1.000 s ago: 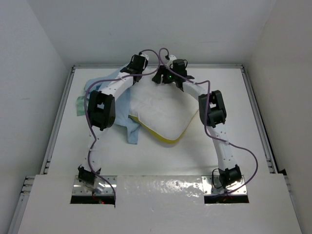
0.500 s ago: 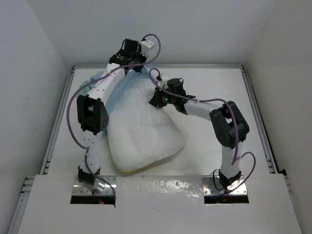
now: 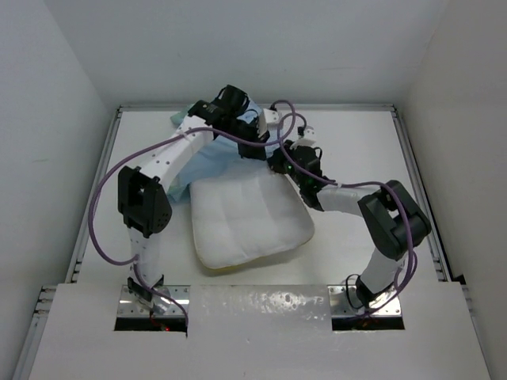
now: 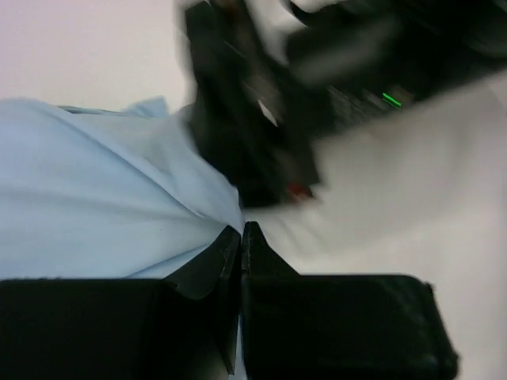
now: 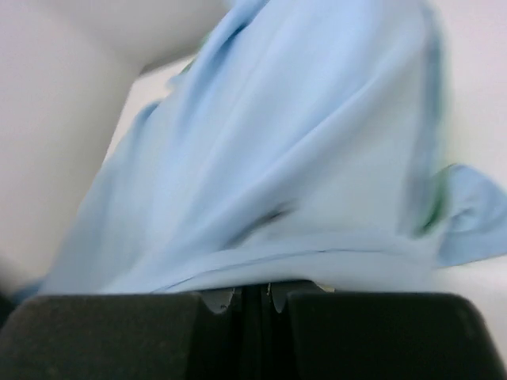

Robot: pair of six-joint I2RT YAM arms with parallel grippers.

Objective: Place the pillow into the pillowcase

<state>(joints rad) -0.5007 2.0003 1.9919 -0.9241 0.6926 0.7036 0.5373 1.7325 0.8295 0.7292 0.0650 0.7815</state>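
Observation:
The white quilted pillow point(image 3: 247, 222) is tilted in mid-table, its far end held up, with a trace of yellow band at its near edge. The light blue pillowcase point(image 3: 212, 157) is bunched behind it, reaching the pillow's far edge. My left gripper point(image 3: 255, 147) is at the far middle, shut on the pillowcase edge; in the left wrist view the jaws point(image 4: 240, 231) are pressed together with blue cloth point(image 4: 103, 198) at the tips. My right gripper point(image 3: 280, 163) is close beside it, shut on the pillowcase; in the right wrist view the blue cloth point(image 5: 277, 174) drapes over its shut tips point(image 5: 253, 290).
White walls enclose the table on three sides, with raised rails point(image 3: 95, 190) along the left and right edges. Purple cables point(image 3: 107, 186) loop off both arms. The two grippers are nearly touching at the far middle.
Both grippers have risen and come together, holding the cloth. The pillow, raised half a second ago, is still raised at its far end and nearer the right, with the pillowcase drawn back behind it.

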